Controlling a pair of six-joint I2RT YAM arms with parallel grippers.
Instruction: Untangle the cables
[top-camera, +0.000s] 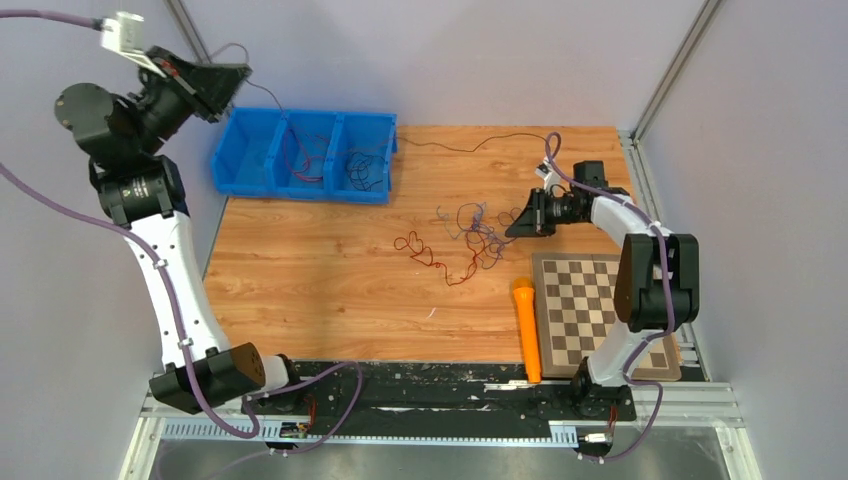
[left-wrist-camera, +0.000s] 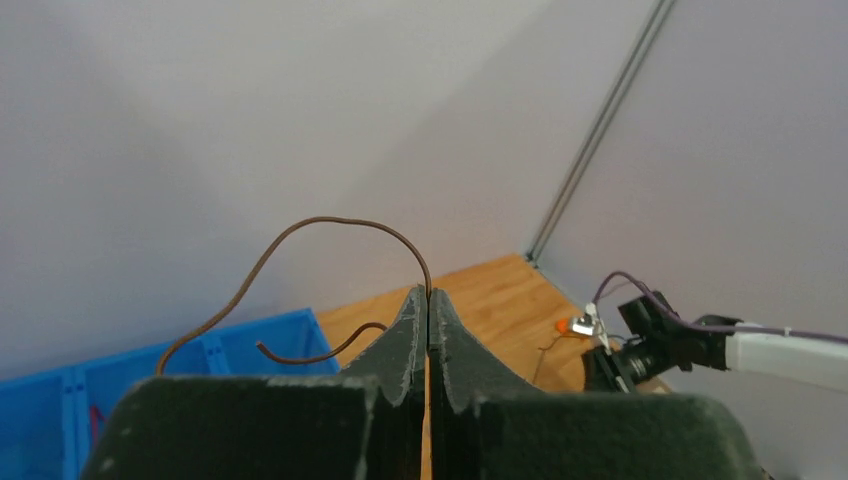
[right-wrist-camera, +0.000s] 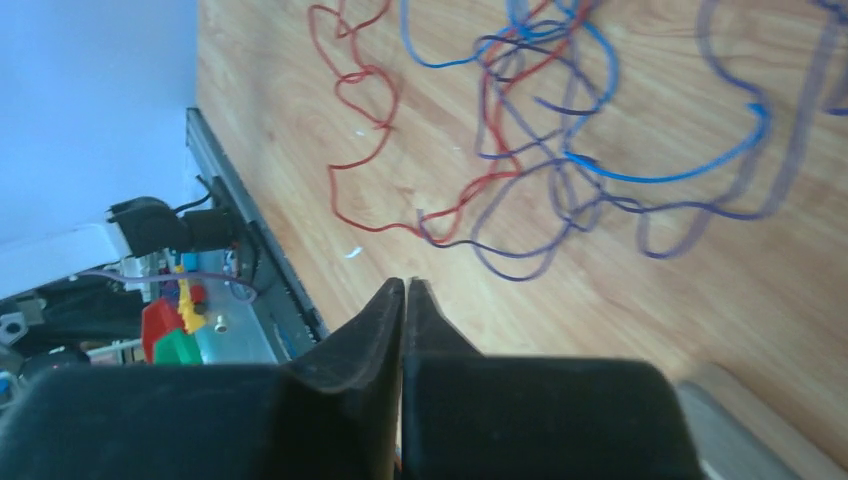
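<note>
My left gripper (top-camera: 238, 82) is raised high above the table's far left corner. It is shut on a thin dark brown cable (left-wrist-camera: 330, 220), which arcs up from the fingertips (left-wrist-camera: 428, 295) and hangs down toward the blue bin. On the table's middle lies a tangle of cables: a curly red one (top-camera: 425, 255) and purple and blue ones (top-camera: 480, 230). My right gripper (top-camera: 513, 228) is just right of the tangle, low over the wood and shut, with nothing showing between the jaws (right-wrist-camera: 407, 283). In the right wrist view the red cable (right-wrist-camera: 350, 100) and blue cable (right-wrist-camera: 650, 175) lie ahead.
A blue three-compartment bin (top-camera: 250, 150) at the back left holds thin cables in its middle and right compartments. A thin black cable (top-camera: 470, 148) lies along the back of the table. An orange cylinder (top-camera: 526, 330) and a chessboard (top-camera: 590, 300) sit at the front right.
</note>
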